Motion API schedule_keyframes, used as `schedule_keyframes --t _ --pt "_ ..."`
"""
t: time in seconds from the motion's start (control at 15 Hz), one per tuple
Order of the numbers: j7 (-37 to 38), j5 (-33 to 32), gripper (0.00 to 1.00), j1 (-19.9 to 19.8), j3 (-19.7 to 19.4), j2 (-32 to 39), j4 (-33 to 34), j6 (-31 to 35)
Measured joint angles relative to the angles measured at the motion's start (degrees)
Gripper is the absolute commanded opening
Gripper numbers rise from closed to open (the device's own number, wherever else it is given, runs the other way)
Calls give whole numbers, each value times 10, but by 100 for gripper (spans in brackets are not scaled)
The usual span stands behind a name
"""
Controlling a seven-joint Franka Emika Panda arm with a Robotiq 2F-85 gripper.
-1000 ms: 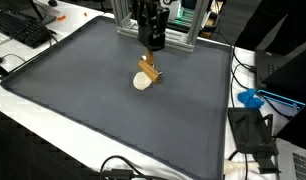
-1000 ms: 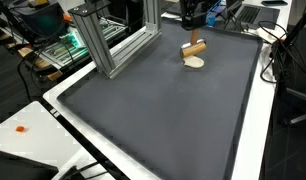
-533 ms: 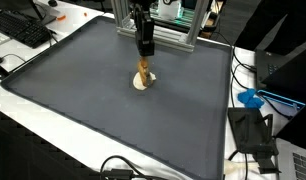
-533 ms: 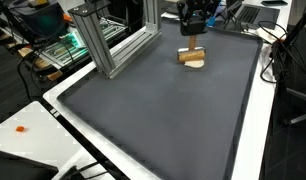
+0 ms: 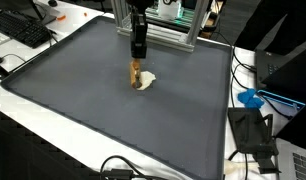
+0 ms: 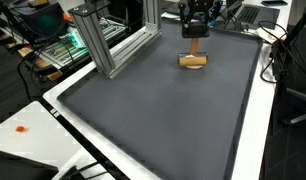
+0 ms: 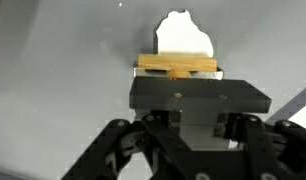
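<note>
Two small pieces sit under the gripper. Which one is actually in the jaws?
The tan wooden roller: the gripper is shut on it from above. The white scrap lies flat on the dark mat, outside the jaws.

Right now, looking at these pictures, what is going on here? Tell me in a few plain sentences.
A robot arm is handling a wooden roller, gripped in its shut fingers and held low over a dark mat. The roller is at the edge of a white patch lying on the mat. Whether it presses on the patch cannot be told.
</note>
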Motion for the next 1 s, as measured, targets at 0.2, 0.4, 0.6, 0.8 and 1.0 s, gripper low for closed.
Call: schedule_keyframes --t 0.2,0.4,0.6,0.8,1.0 --pt "-7 16 34 0 2 1 4 -9" --pt "-31 54 34 0 5 1 8 -20" --pt "-49 79 34 0 8 0 7 -24" --pt "-55 86 34 0 10 -1 5 -25" --pt "-61 89 34 0 12 -1 4 -25"
